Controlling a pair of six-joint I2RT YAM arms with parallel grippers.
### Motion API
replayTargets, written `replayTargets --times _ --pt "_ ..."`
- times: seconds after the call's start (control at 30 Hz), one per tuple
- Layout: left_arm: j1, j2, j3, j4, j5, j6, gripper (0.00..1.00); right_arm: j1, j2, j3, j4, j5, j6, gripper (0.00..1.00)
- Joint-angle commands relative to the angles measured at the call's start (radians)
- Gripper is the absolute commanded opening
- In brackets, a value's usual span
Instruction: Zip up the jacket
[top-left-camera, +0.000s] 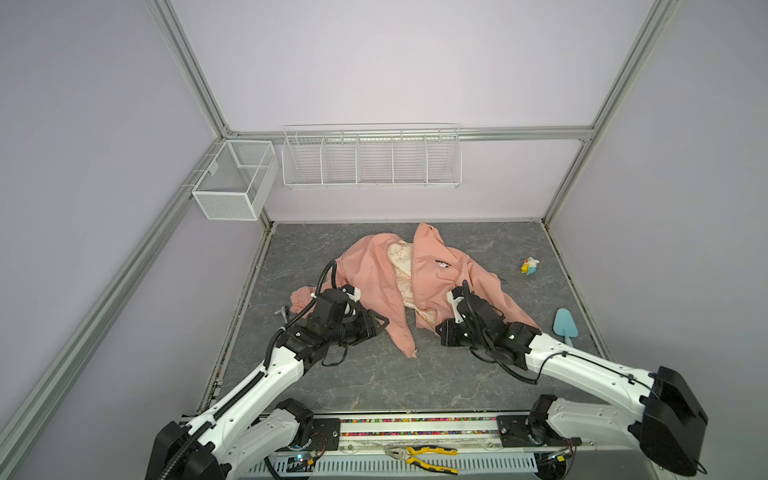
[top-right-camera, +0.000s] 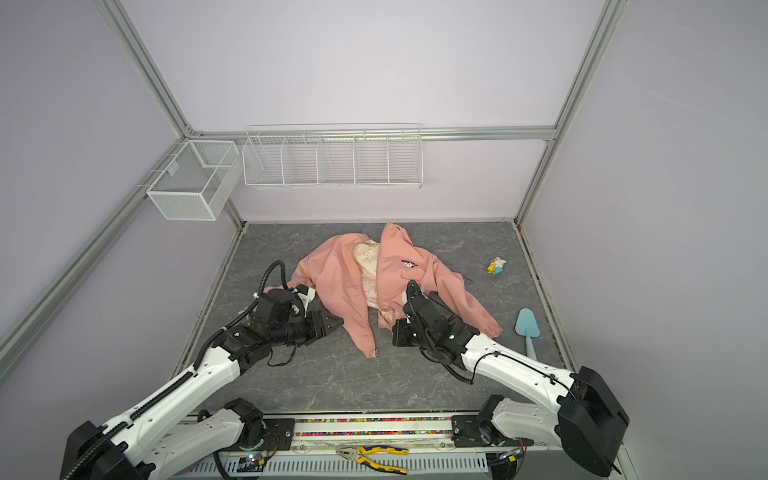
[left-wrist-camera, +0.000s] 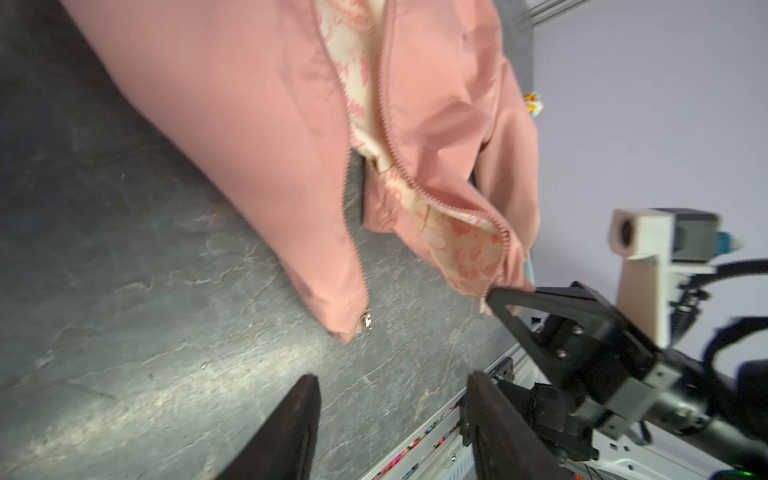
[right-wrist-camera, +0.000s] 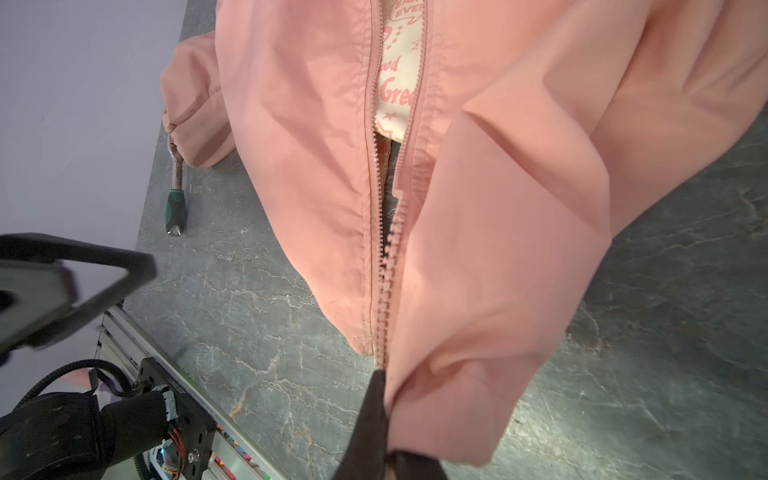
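Your right claw (left-wrist-camera: 496, 298) is clamped shut on the lower zipper edge of the jacket (top-left-camera: 432, 274), which lies unzipped mid-frame on the grey surface (top-left-camera: 374, 382). Your left claw (left-wrist-camera: 392, 380) stands half open and empty, near the opposite hem.

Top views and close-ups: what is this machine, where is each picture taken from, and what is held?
These are two white-and-black robot arms over a grey marbled tabletop. Both top views come from separate cameras overhead; each close-up from a camera on an arm's wrist. A salmon-pink fabric jacket lies unzipped, cream lining showing. The right end effector, a two-fingered pincer, is shut on one front edge near the hem. The left end effector is open and empty, near the other front's metal zipper slider. A colourful toy, a light-blue plastic scoop and a green-handled wrench lie nearby.
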Motion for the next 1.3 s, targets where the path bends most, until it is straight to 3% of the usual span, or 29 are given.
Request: replayTargets --times 0.0,0.3,0.47,0.67,1.0,1.27 --pt "0.004 0.008 -0.029 -0.01 0.011 -0.016 0.58 -0.006 0.051 -0.021 0.057 -0.04 0.014 0.06" --pt "-0.013 0.087 -0.169 0.183 0.077 -0.127 0.64 -0.004 0.19 -0.023 0.148 -0.12 0.04 0.06" --pt "-0.088 0.178 -0.198 0.334 0.061 -0.211 0.7 -0.004 0.23 -0.036 0.179 -0.122 0.054 0.06" --pt "-0.152 0.325 -0.219 0.54 0.053 -0.308 0.69 -0.003 0.303 -0.051 0.237 -0.147 0.072 0.06" --pt "-0.162 0.405 -0.217 0.575 0.013 -0.296 0.68 0.022 0.401 -0.062 0.319 -0.157 0.102 0.06" --pt "-0.168 0.481 -0.209 0.633 0.038 -0.292 0.62 0.042 0.428 -0.06 0.337 -0.152 0.116 0.06"
